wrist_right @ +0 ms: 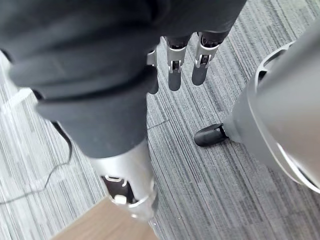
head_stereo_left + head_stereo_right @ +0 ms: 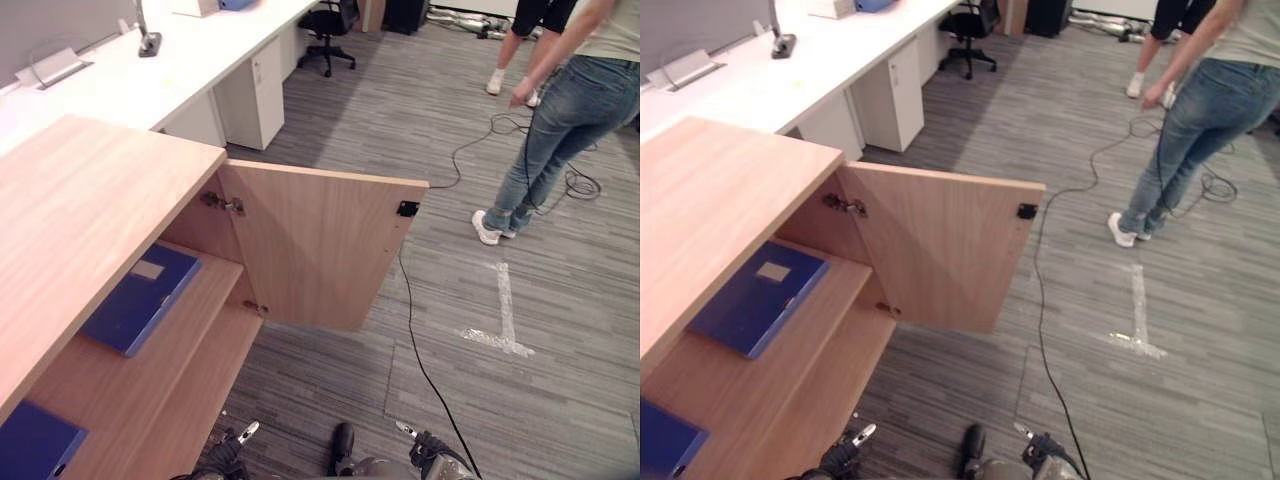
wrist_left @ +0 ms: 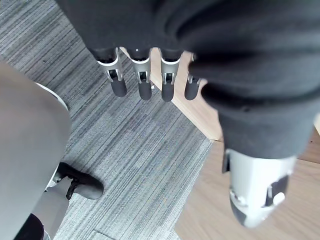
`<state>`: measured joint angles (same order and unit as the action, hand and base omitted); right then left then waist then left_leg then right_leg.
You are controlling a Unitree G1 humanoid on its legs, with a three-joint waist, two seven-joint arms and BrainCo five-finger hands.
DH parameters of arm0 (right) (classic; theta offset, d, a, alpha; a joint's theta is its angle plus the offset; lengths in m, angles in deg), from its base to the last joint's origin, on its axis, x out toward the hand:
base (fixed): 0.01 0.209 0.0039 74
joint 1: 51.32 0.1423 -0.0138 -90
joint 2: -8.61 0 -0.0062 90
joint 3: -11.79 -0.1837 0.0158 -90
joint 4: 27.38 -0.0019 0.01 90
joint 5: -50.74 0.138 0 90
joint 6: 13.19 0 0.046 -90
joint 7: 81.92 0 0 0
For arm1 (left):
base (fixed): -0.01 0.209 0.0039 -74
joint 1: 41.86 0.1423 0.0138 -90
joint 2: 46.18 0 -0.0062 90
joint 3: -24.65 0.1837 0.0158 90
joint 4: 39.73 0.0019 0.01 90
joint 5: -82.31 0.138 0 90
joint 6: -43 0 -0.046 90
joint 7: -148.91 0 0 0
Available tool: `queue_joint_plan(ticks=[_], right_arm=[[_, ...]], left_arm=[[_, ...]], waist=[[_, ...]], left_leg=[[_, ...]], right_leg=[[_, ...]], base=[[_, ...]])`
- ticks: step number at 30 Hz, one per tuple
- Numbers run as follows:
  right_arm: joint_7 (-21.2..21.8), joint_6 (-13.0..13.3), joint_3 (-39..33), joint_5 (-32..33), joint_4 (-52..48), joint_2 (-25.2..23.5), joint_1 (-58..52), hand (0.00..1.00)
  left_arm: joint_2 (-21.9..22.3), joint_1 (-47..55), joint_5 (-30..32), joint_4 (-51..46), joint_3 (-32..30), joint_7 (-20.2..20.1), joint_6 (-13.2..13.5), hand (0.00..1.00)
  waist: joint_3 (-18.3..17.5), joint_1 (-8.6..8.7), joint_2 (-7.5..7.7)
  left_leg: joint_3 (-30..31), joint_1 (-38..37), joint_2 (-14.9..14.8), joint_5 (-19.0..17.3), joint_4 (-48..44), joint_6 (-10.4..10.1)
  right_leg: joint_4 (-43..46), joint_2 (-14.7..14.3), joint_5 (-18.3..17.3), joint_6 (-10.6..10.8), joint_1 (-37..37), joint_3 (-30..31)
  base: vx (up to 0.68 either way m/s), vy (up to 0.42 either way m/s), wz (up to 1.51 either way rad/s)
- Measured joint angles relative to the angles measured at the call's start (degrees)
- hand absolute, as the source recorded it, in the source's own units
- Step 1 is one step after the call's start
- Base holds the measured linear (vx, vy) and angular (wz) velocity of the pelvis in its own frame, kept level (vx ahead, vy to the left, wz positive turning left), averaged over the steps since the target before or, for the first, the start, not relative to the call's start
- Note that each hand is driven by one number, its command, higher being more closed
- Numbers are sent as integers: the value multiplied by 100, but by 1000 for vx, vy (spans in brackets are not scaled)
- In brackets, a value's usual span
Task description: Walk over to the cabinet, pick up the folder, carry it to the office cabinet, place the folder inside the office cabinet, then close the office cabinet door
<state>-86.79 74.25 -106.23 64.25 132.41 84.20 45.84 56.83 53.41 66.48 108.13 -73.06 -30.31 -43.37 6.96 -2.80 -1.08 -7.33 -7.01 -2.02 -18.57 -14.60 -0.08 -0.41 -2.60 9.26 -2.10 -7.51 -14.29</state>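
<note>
Grey striped carpet (image 2: 480, 380) runs past a long white table (image 2: 150, 80) at the upper left and a person in jeans (image 2: 560, 120) at the upper right. At the left, a flat blue folder (image 2: 140, 298) lies on the upper shelf of the light wooden office cabinet (image 2: 90, 200), so placing looks done. Its wooden door (image 2: 320, 250) stands wide open, and closing it remains. The head views show this. The wrist views show the left hand (image 3: 143, 82) and right hand (image 1: 175, 75), fingers straight and empty.
</note>
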Motion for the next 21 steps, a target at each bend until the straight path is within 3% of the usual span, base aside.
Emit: queue_joint_plan(ticks=[7,10,13,16,17,19,20,21], right_arm=[[-147,198,357,900,-944,49,457,0],[-148,341,520,1218,-1392,188,886,0],[-144,515,615,1410,-1391,423,1516,0],[-151,578,774,1524,-1389,881,1763,0],[-156,639,781,1610,-1368,1025,1889,0],[-151,711,779,1761,-1285,1234,2208,0],[-145,731,790,1857,-1161,1328,2425,0],[-144,732,832,1931,-1084,1380,2508,0]], left_arm=[[-88,-18,53,10,-6,-7,18,0],[-151,47,92,-5,-44,-15,39,0],[-230,252,222,49,-80,-23,30,0],[-219,362,229,101,-121,-38,33,0],[-219,411,228,100,-151,-48,41,0],[-217,500,220,106,-174,-66,55,0],[-229,533,215,111,-174,-75,59,0],[-242,609,216,132,-155,-91,48,0]], waist=[[176,19,-41],[176,14,-54],[151,-17,-123],[53,-120,-142],[50,-179,-120],[55,-168,-102],[33,-188,-134],[-31,-217,-119]], left_leg=[[-300,95,304,66,-354,114],[-294,-16,407,105,48,184],[-286,50,442,289,95,168],[-96,266,539,400,-255,134],[58,379,551,197,-366,281],[320,583,458,-3,-159,186],[310,692,289,311,27,40],[266,614,335,485,192,166]], right_leg=[[1183,313,-134,-87,-643,71],[1759,550,-845,-85,-731,-472],[1043,344,-479,-96,-532,-298],[303,362,-207,-156,-235,-152],[109,417,-106,-151,-145,-84],[-134,490,43,-68,-24,-52],[-237,501,132,12,41,-32],[-330,518,204,102,86,-8]], base=[[-72,111,-38],[21,43,16],[47,32,-17],[39,31,-17],[-2,34,-17],[-55,5,-16],[-44,29,-13],[-11,50,-10]])
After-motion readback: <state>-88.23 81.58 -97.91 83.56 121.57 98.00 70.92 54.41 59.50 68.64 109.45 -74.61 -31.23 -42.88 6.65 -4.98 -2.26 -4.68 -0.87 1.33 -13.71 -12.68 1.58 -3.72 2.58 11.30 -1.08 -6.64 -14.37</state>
